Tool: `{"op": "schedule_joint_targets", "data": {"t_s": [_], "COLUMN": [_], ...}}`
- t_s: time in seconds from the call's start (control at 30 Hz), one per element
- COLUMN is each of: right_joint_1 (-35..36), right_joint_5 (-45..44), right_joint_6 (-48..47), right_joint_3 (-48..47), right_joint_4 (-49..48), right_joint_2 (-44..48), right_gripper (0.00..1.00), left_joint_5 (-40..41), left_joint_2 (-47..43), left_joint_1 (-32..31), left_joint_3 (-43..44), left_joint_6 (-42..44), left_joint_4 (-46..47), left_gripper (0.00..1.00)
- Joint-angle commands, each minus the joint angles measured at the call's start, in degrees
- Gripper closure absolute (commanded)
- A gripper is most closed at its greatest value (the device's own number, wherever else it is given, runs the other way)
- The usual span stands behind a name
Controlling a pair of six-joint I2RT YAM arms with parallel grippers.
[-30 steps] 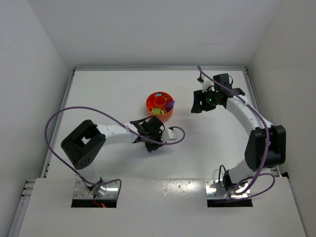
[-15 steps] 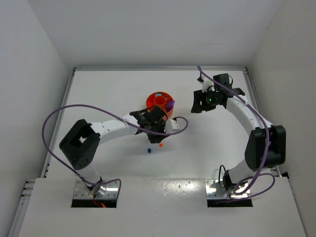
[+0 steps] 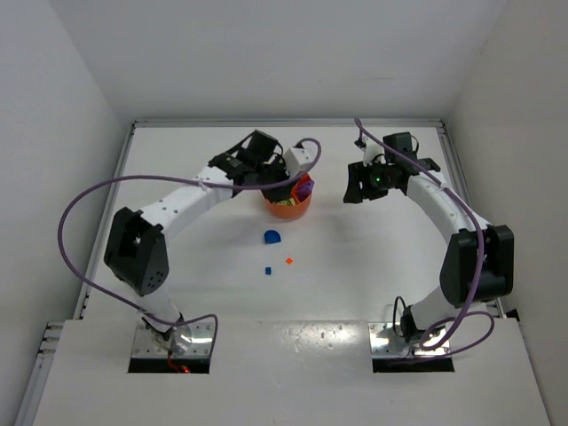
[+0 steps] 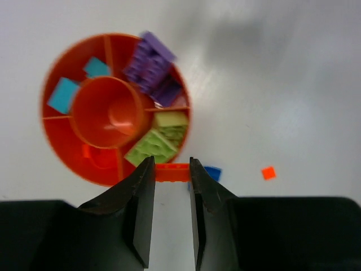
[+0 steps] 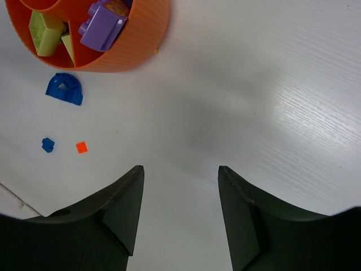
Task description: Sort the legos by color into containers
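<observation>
A: State of L tool [image 4: 171, 164]?
B: Nearly closed, clamped on a thin orange lego [image 4: 172, 173], held crosswise btwn the tips. Hovering at the near rim of the round orange tray [image 4: 56, 164], next to the yellow-green wedge. Height above the rim: can't tell.

A: And R tool [image 5: 179, 175]?
B: About half open, gripping nothing. Over bare counter [image 5: 254, 84], off to the tray's right, well apart from every piece.

A: In the tray?
B: In one wedge, purple bricks [image 4: 151, 66] heaped up, poking past the rim. In the wedge beside that, two teal pieces [image 4: 63, 95]. On purple's other side, yellow-green bricks [image 4: 155, 144]. Past those, an orange bit [image 4: 93, 152], blurred. In the middle, the ctr cup [image 4: 107, 116].

A: Loose on the counter?
B: Near the tray, on the arm-base side: a blue arch piece [image 3: 272, 237]. Further toward the bases: a small blue lego [image 3: 267, 270] and a small orange square [image 3: 289, 261], close together, not touching.
</observation>
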State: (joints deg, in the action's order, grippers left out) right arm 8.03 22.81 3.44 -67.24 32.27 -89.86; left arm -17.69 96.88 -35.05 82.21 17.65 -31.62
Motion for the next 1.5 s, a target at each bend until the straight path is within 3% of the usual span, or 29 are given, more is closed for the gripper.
{"op": "schedule_joint_targets", "data": {"t_s": [0.0,0.53,0.67,0.77,0.8,0.93,1.27,1.3,1.4,1.47], "right_joint_1": [0.3,0.3,0.3,0.3,0.3,0.3,0.3,0.3,0.3,0.3], "right_joint_5": [1.1,1.1,1.1,1.1,1.1,1.1,1.1,1.1,1.1,1.1], "right_joint_6": [-0.5,-0.5,-0.5,-0.5,-0.5,-0.5,-0.5,-0.5,-0.5,-0.5], "right_joint_3": [-1.9,-1.9,-1.9,-2.4,-2.5,-2.5,-1.9,-1.9,-1.9,-1.9], "right_joint_4": [-0.4,0.2,0.2,0.2,0.2,0.2,-0.4,-0.4,-0.4,-0.4], "right_joint_2": [0.3,-0.8,-0.8,-0.8,-0.8,-0.8,-0.1,-0.1,-0.1,0.5], "right_gripper": [0.44,0.44,0.44,0.44,0.44,0.44,0.44,0.44,0.44,0.44], "left_joint_5": [-2.5,-7.4,-7.4,-7.4,-7.4,-7.4,-9.2,-10.7,-14.9,-13.0], "left_joint_2": [4.2,16.4,17.0,17.0,17.0,16.3,4.9,3.7,-1.5,-6.3], "left_joint_1": [4.5,13.0,13.0,13.0,13.5,13.5,13.5,13.5,11.2,6.6], "left_joint_3": [6.6,18.4,18.4,18.4,18.4,17.9,6.1,4.1,-2.3,-5.6], "left_joint_6": [-2.2,-5.7,-5.7,-5.7,-5.7,-5.7,-0.5,3.3,10.8,19.2], "left_joint_4": [-0.2,-0.7,-0.7,-0.7,-0.7,-0.7,0.2,-0.7,-3.8,-6.2], "left_gripper": [0.88,0.90,0.82,0.71,0.62,0.50,0.46,0.52,0.54,0.56]}}
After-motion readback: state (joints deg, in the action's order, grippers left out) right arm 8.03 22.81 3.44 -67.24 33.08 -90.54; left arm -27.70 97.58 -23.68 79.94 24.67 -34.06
